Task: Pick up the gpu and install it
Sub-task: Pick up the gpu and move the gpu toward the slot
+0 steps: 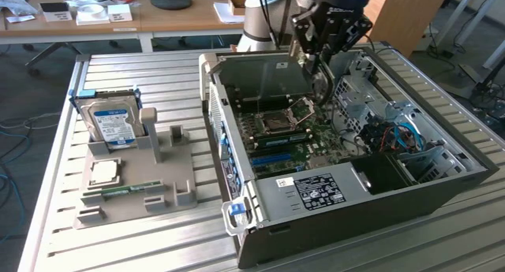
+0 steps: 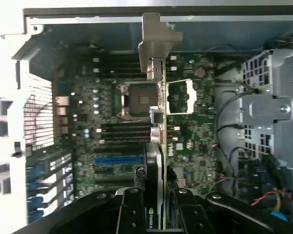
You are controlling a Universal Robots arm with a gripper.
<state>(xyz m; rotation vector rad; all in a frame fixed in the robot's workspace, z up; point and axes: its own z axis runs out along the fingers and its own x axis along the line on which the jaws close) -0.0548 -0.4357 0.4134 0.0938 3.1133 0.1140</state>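
Robotics lab, slatted metal workbench (image 1: 142,65), cluttered wooden desks (image 1: 162,22) behind

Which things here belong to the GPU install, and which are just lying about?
In the job: the gpu, clamped in the gripper; the open computer case beneath it; its motherboard.
Lying about: the hard drive, the processor chip and the memory stick, all in the grey holder beside the case.

light: bright, even daylight | glare: table slats (image 1: 158,71) washed pale | shadow: computer case (image 1: 355,224) interior dim
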